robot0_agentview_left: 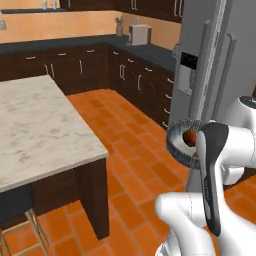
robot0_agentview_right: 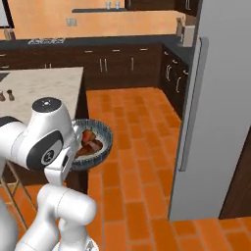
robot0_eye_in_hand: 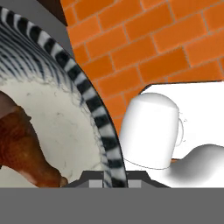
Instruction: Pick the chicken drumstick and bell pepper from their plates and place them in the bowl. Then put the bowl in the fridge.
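Observation:
The bowl [robot0_agentview_right: 105, 134], dark with a striped grey rim, hangs in the air over the tiled floor, tipped a little. In it lie the dark red bell pepper [robot0_agentview_right: 88, 135] and the reddish-brown chicken drumstick [robot0_agentview_right: 88, 149]. In the hand view my gripper [robot0_eye_in_hand: 114, 181] is shut on the bowl's rim [robot0_eye_in_hand: 95, 110], and the drumstick [robot0_eye_in_hand: 22, 148] rests on the pale inside. From the left base view the bowl [robot0_agentview_left: 176, 142] with the pepper [robot0_agentview_left: 190, 136] shows in front of the fridge [robot0_agentview_left: 212, 60], whose doors are closed. The plates are out of view.
The fridge [robot0_agentview_right: 220, 98] stands tall at the right, with dark cabinets [robot0_agentview_left: 145, 82] running beside it along the wall. A marble-topped island [robot0_agentview_left: 35, 120] is to the left with a stool [robot0_agentview_left: 20, 225] under its edge. Orange tile floor [robot0_agentview_right: 137, 127] lies between.

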### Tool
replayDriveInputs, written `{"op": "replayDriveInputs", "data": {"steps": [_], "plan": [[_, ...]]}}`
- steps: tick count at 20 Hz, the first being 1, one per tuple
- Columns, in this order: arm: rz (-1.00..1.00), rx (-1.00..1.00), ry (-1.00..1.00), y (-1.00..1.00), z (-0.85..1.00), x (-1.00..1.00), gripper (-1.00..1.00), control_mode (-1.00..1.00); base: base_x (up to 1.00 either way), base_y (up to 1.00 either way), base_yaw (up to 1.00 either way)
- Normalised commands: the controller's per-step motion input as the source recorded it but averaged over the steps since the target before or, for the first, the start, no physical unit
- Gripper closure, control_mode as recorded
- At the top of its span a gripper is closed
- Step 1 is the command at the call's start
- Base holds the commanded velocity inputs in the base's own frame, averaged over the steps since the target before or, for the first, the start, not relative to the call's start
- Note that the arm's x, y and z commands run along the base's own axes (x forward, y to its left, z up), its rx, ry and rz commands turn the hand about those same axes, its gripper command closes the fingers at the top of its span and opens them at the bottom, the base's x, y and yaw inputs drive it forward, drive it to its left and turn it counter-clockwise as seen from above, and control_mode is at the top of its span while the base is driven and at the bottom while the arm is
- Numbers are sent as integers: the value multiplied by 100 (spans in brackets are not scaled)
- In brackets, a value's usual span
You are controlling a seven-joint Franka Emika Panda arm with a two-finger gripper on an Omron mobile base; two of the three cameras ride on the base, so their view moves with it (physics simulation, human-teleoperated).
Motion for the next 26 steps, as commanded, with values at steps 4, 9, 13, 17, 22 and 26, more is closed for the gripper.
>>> {"op": "replayDriveInputs", "data": {"steps": [4,9,13,17,22,26], "plan": [[0,0,0,0,0,0,100,100,75,-67,35],[0,0,0,0,0,0,100,100,97,-4,14],[0,0,0,0,0,0,100,100,49,-57,14],[0,0,0,0,0,0,100,100,81,-13,7],[0,0,0,0,0,0,100,100,51,-50,12],[0,0,0,0,0,0,100,100,93,-4,1]]}}
